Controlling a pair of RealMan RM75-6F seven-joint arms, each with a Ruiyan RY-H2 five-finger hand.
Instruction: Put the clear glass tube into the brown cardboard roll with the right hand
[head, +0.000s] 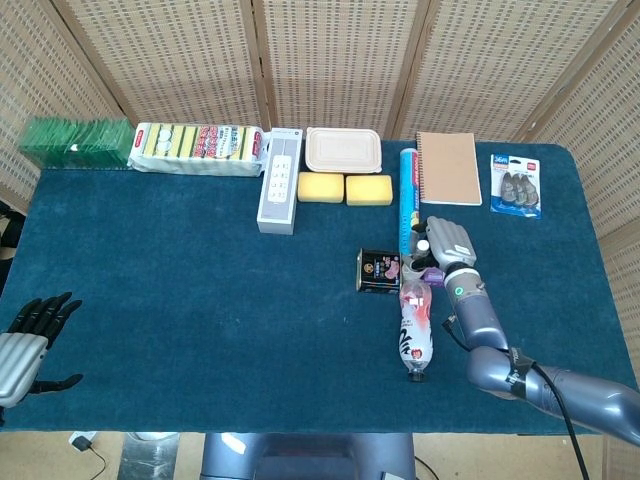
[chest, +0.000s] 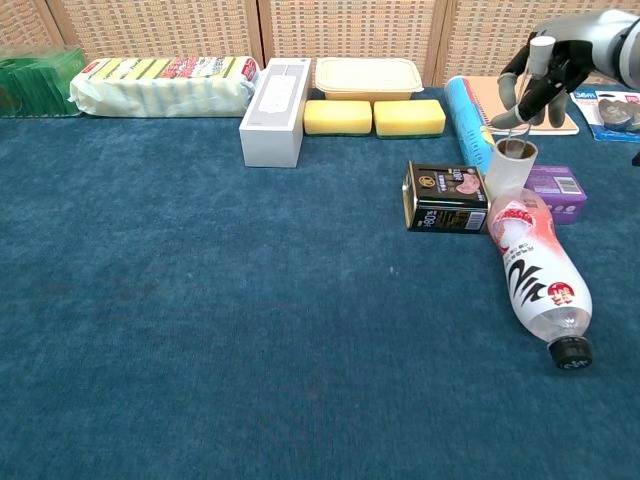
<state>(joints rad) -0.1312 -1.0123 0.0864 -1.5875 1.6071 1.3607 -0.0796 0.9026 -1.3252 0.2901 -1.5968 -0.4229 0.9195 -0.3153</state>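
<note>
Right hand (chest: 543, 72) above the roll (chest: 510, 168), fingers curled around the tube (chest: 534, 82), holding it nearly upright with the white cap on top and the lower end at the roll's open mouth, how deep inside not visible. Roll standing upright on the blue table (chest: 200, 320), just right of the black tin (chest: 446, 198), touching the base of the bottle (chest: 534, 268) lying on its side with black cap toward the near edge, and beside the purple box (chest: 558, 190). Behind the roll, a blue cylinder (chest: 468, 122) lying lengthwise and a notebook (head: 448, 168). Along the far edge: green stack (head: 78, 142), sponge pack (head: 198, 148), white power strip box (head: 280, 180), lidded container (head: 343, 149), two yellow sponges (head: 344, 188), clip pack (head: 515, 184). Left hand (head: 30, 340) resting at the near left corner, well apart from everything, holding nothing, dark fingers spread.
</note>
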